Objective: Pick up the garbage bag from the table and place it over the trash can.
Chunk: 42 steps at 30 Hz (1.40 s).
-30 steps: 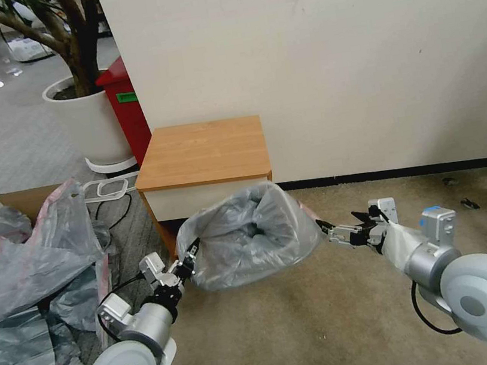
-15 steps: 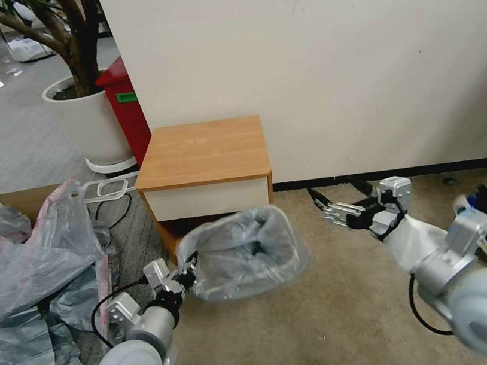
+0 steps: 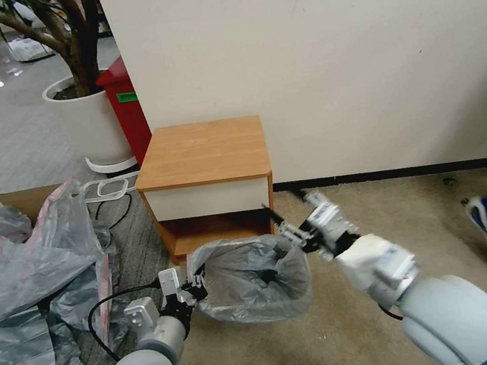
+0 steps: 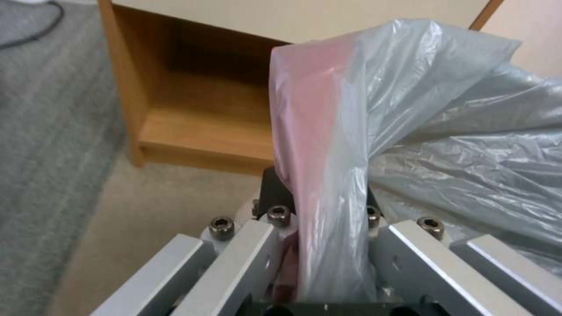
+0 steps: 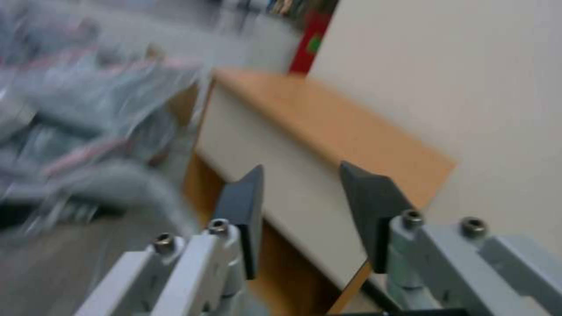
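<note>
Left gripper (image 3: 196,287) clamps bag (image 3: 251,278) rim (pink edge); right gripper (image 3: 289,224) open, empty. Seating step; next right gripper closes empty, pushes down inside bag.

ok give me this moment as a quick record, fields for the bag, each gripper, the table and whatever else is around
garbage bag: off the table, mouth open, hanging low over the carpet in front of the table
left gripper: shut on the bag's pink rim
right gripper: open, empty, at the bag's far edge
table: top bare, against the wall
trash can: cannot tell where it is
bag heap: on the floor by the robot's left
red bin: behind the table, beside the plant pot
</note>
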### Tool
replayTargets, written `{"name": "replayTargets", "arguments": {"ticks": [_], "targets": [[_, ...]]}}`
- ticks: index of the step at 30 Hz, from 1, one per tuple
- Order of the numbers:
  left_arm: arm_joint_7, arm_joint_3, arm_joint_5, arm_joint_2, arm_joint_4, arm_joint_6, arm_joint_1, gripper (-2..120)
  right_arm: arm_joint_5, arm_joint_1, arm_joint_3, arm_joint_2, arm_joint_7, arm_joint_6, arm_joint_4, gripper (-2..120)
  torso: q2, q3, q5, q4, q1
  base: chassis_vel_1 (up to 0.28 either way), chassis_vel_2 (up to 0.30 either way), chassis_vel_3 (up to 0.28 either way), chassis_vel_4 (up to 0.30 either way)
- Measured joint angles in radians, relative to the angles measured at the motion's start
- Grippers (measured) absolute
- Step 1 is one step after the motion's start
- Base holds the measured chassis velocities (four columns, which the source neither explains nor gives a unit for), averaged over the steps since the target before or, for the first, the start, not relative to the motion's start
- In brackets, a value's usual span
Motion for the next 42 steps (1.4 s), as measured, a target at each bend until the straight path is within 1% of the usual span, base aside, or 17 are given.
{"name": "replayTargets", "arguments": {"ticks": [3,5,6,7,8,10,14,16,17,21,22,26,27,29,31,35,42], "targets": [[0.001,0.007,0.037,-0.004,0.000,-0.005,0.005,5,0.030,0.021,-0.031,-0.029,-0.001,-0.045,-0.004,25,0.000,0.000,0.0001,-0.0001,0.000,0.000,0.000,0.000,0.000],[0.004,0.023,0.088,-0.013,0.008,-0.018,0.010,5,0.065,0.050,-0.069,-0.061,-0.009,-0.100,-0.019,15,0.000,0.000,0.0001,-0.0003,0.000,0.000,0.000,0.000,0.000],[0.005,0.029,0.100,-0.014,0.011,-0.019,0.010,5,0.070,0.058,-0.080,-0.066,-0.013,-0.110,-0.023,13,0.000,0.000,0.0002,-0.0002,0.000,0.000,0.000,0.000,0.000],[0.006,0.035,0.114,-0.016,0.014,-0.022,0.010,5,0.076,0.070,-0.099,-0.072,-0.020,-0.124,-0.031,6,0.000,0.000,0.0001,-0.0003,0.000,0.000,0.000,0.000,0.000],[0.006,0.035,0.114,-0.016,0.014,-0.022,0.010,5,0.076,0.070,-0.099,-0.072,-0.020,-0.124,-0.031,6,0.000,0.000,0.0001,-0.0003,0.000,0.000,0.000,0.000,0.000],[0.009,0.047,0.134,-0.019,0.019,-0.026,0.006,5,0.086,0.097,-0.139,-0.079,-0.030,-0.147,-0.052,0,0.000,0.000,0.0001,-0.0002,0.000,0.000,0.000,0.000,0.000],[0.010,0.060,0.151,-0.024,0.027,-0.029,-0.001,5,0.087,0.135,-0.196,-0.080,-0.043,-0.167,-0.091,0,0.000,0.000,0.0001,-0.0002,0.000,0.000,0.000,0.000,0.000],[0.013,0.068,0.163,-0.028,0.035,-0.033,-0.002,5,0.082,0.170,-0.251,-0.071,-0.048,-0.179,-0.127,0,0.000,0.000,0.0001,-0.0003,0.000,0.000,0.000,0.000,0.000],[0.013,0.068,0.163,-0.028,0.035,-0.033,-0.002,5,0.082,0.170,-0.251,-0.071,-0.048,-0.179,-0.127,0,0.000,0.000,0.0001,-0.0003,0.000,0.000,0.000,0.000,0.000],[0.018,0.076,0.172,-0.033,0.041,-0.036,-0.006,5,0.053,0.247,-0.340,-0.026,-0.060,-0.203,-0.228,0,0.000,0.000,0.0003,-0.0002,0.000,0.000,0.000,0.000,0.000],[0.018,0.076,0.172,-0.033,0.041,-0.036,-0.006,5,0.053,0.247,-0.340,-0.026,-0.060,-0.203,-0.228,0,0.000,0.000,0.0003,-0.0002,0.000,0.000,0.000,0.000,0.000],[0.020,0.076,0.171,-0.035,0.041,-0.036,-0.011,5,0.051,0.336,-0.421,0.016,-0.067,-0.216,-0.338,0,0.000,0.000,0.0001,-0.0002,0.000,0.000,0.000,0.000,0.000],[0.020,0.076,0.171,-0.035,0.041,-0.036,-0.011,5,0.051,0.336,-0.421,0.016,-0.067,-0.216,-0.338,0,0.000,0.000,0.0001,-0.0002,0.000,0.000,0.000,0.000,0.000],[0.021,0.077,0.170,-0.036,0.041,-0.036,-0.011,5,0.051,0.380,-0.463,0.042,-0.068,-0.216,-0.405,0,0.000,0.000,0.0000,-0.0001,0.000,0.000,0.000,0.000,0.000],[0.021,0.078,0.169,-0.036,0.042,-0.036,-0.011,5,0.051,0.388,-0.472,0.046,-0.068,-0.216,-0.419,0,0.000,0.000,0.0002,0.0000,0.000,0.000,0.000,0.000,0.000],[0.021,0.085,0.167,-0.040,0.040,-0.036,-0.012,5,0.049,0.438,-0.532,0.076,-0.068,-0.216,-0.512,0,0.000,0.000,0.0000,-0.0002,0.000,0.000,0.000,0.000,0.000],[0.021,0.094,0.162,-0.042,0.034,-0.033,-0.014,5,0.047,0.468,-0.563,0.109,-0.068,-0.216,-0.574,0,0.000,0.000,0.0000,-0.0002,0.000,0.000,0.000,0.000,0.000]]}}
